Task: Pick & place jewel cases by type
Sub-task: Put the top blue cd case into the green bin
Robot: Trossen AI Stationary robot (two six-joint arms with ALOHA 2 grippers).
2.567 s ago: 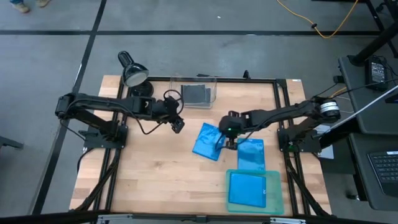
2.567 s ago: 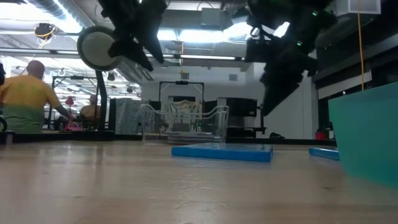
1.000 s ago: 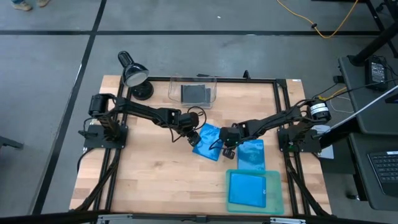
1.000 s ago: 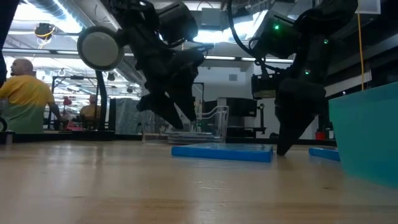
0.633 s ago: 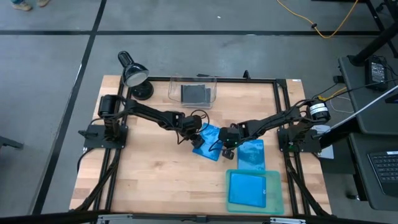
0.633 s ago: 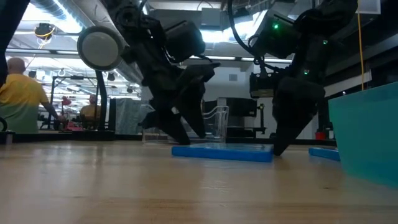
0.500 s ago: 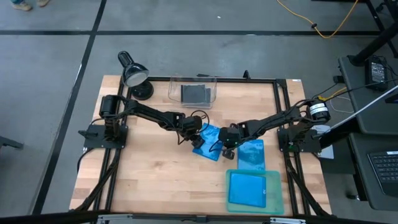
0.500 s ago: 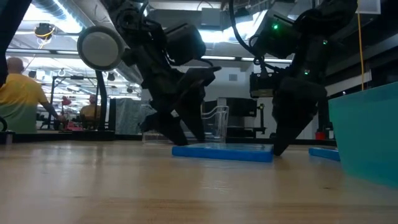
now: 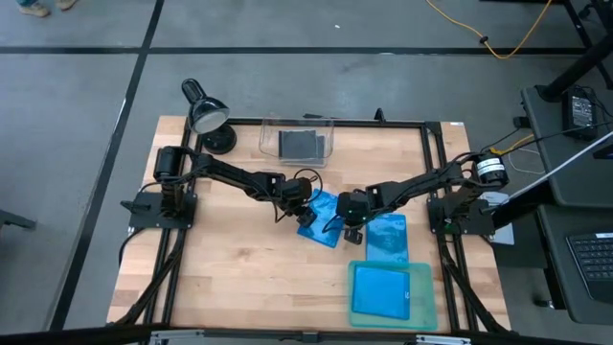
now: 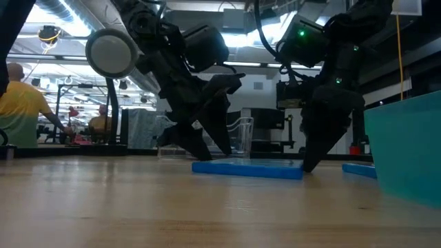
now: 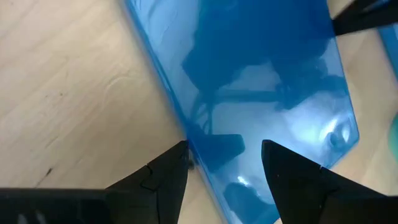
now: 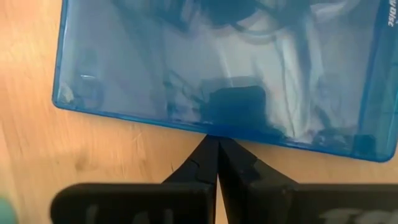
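Note:
A translucent blue jewel case (image 9: 321, 218) lies flat and askew at the table's middle. My left gripper (image 11: 224, 149) stands open at its left end; one finger is outside the edge over the wood, the other over the case's top face. My right gripper (image 12: 216, 140) is shut at the case's opposite edge. A second blue case (image 9: 387, 238) lies flat to the right. A third (image 9: 381, 290) lies in the teal tray (image 9: 426, 297). Dark grey cases (image 9: 302, 144) lie in the clear bin (image 9: 268, 134) at the far edge. My left gripper straddles the case's left edge (image 11: 186, 134), slanting down; whether a finger touches it, I cannot tell. My right gripper's shut fingertips (image 12: 214, 146) meet the case's edge (image 12: 214, 132) on the right arm's side, slanting down from the table's right. The case lies flat on the table.
A desk lamp (image 9: 204, 113) stands at the far left corner. The teal tray's wall (image 10: 406, 145) rises at the near right. Bare wood lies to the left and near side of the tilted case. A person (image 10: 24, 114) sits in the room beyond the table.
My left gripper has come down to the blue case's left end, its fingers still apart, and has rolled a little. It then kept still for the last half second.

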